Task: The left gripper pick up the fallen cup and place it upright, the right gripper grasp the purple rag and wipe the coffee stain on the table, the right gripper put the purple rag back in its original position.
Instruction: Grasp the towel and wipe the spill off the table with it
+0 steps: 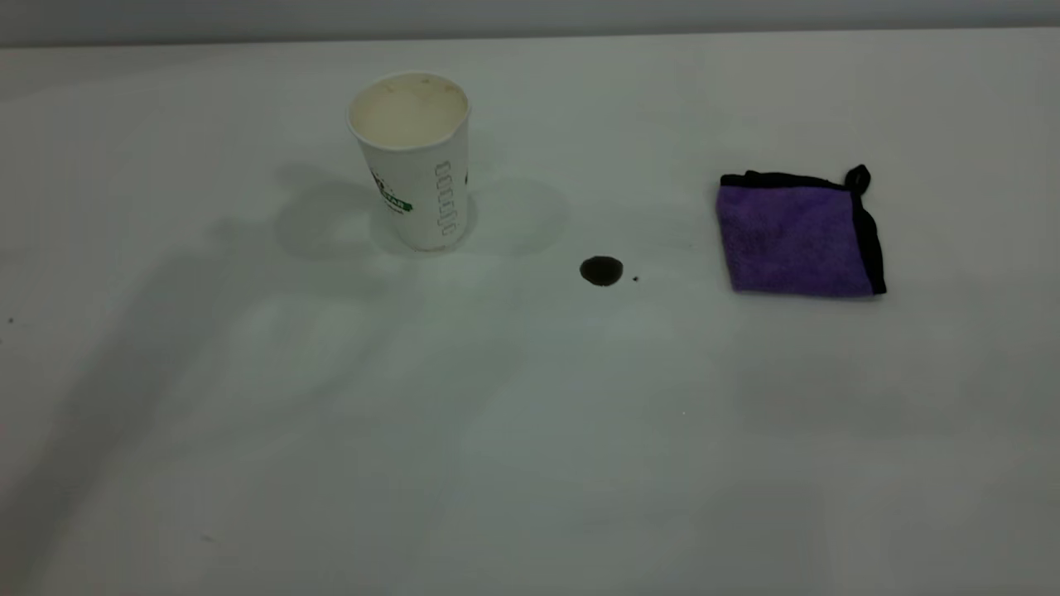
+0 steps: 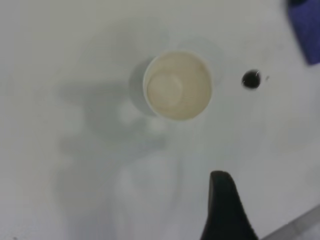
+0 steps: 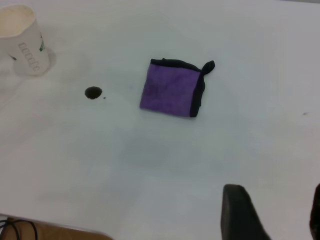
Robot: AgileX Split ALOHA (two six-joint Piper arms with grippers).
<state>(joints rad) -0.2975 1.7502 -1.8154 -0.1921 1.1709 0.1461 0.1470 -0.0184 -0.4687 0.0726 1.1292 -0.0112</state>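
Observation:
The white paper cup (image 1: 414, 157) stands upright on the white table (image 1: 530, 430), mouth up, at the back left. The dark brown coffee stain (image 1: 601, 271) lies to its right, and the folded purple rag (image 1: 795, 236) with black trim lies flat farther right. Neither gripper shows in the exterior view. The left gripper (image 2: 275, 200) hangs high above the cup (image 2: 177, 85), open and empty, with one finger (image 2: 225, 210) showing. The right gripper (image 3: 277, 205) is open and empty, raised well short of the rag (image 3: 171, 90). The stain shows in both wrist views (image 2: 251, 79) (image 3: 93, 92).
A tiny dark speck (image 1: 635, 279) lies just right of the stain. The table's far edge (image 1: 530, 37) runs along the back. In the right wrist view the table's edge (image 3: 55, 227) shows, with a brown floor and a black cable beyond it.

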